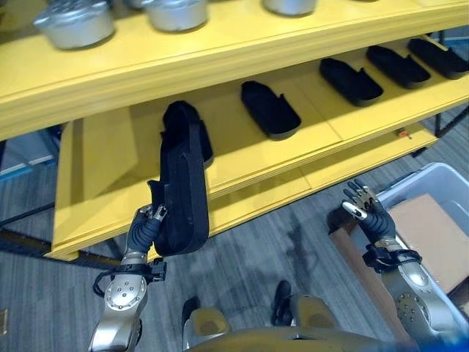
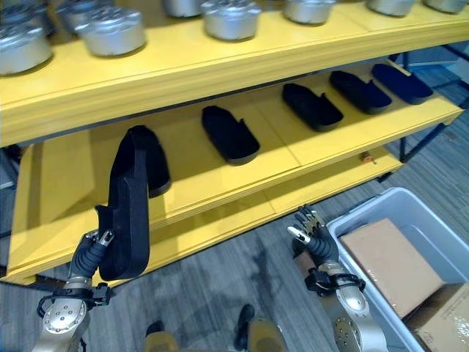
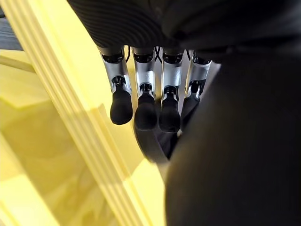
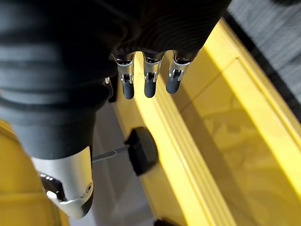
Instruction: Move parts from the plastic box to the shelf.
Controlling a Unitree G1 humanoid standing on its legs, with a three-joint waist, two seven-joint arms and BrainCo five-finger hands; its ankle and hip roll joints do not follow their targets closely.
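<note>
One black part upright in left robot hand, yellow shelf behind

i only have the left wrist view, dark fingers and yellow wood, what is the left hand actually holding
Observer: The left hand is curled round the lower end of a long black part, held upright in front of the yellow shelf.
Operator: are there parts on the shelf already
Observer: Yes, more black parts lie in a row on the middle level; the nearest one sits just right of the held part.
Operator: and the right hand
Observer: The right hand is open and holds nothing, raised beside the grey plastic box.
Operator: anything left in the box
Observer: I see cardboard inside it, no black parts.
</note>
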